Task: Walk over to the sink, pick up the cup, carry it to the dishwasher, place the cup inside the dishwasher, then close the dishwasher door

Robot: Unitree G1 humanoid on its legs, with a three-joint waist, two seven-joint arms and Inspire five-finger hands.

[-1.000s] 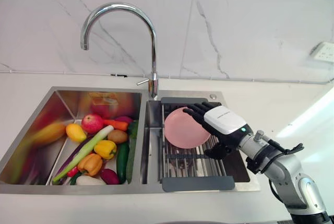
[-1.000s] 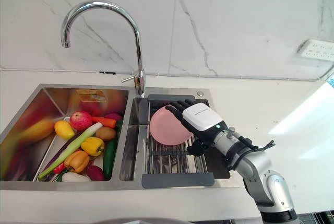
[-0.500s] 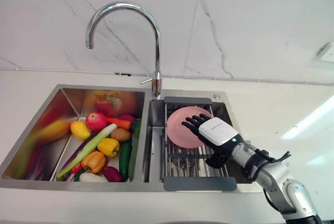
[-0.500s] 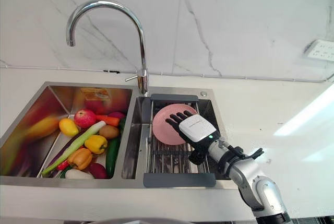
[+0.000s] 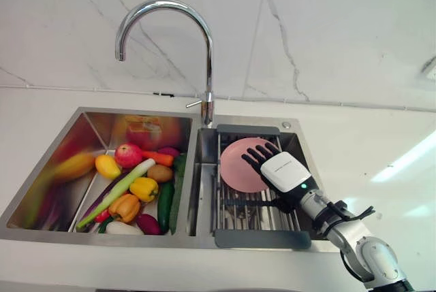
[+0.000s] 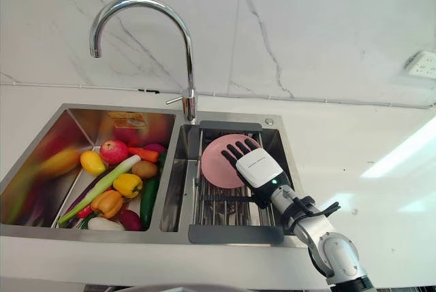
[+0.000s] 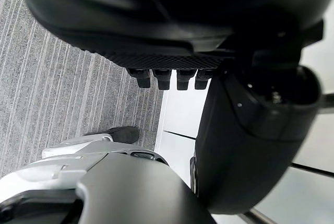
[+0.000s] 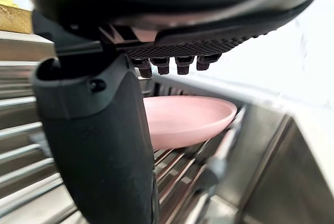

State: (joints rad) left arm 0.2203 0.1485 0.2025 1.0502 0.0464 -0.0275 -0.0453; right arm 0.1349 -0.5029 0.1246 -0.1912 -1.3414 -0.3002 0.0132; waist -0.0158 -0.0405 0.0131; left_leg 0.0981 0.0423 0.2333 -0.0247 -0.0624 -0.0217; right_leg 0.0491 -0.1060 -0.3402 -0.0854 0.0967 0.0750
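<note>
The right hand (image 5: 283, 171) is held wide, fingers straight and spread, thumb apart, nothing gripped. The fingers (image 5: 259, 156) are laid over the right side of the pink dish (image 5: 231, 166). The task's thing is seen as this shallow pink dish rather than a cup. It is propped on the wire rack (image 5: 238, 209) in the right basin of the sink (image 5: 88, 128), below the faucet (image 5: 208, 67). Fruit and vegetables (image 5: 136, 186) are piled in the left basin. The left hand (image 7: 167, 59) is hung relaxed, fingers straight, over grey floor (image 7: 52, 78).

Risks: the thin rim is likely to be missed if the fingers are closed from above. The dish could be pushed along the wires or tipped flat against the basin wall. Fingertips could be snagged between the rack bars.

Against the earlier frames, the whole view is shifted, so camera motion is assumed. The hand is brought lower, with more of the dish covered. The dish is left unmoved.
</note>
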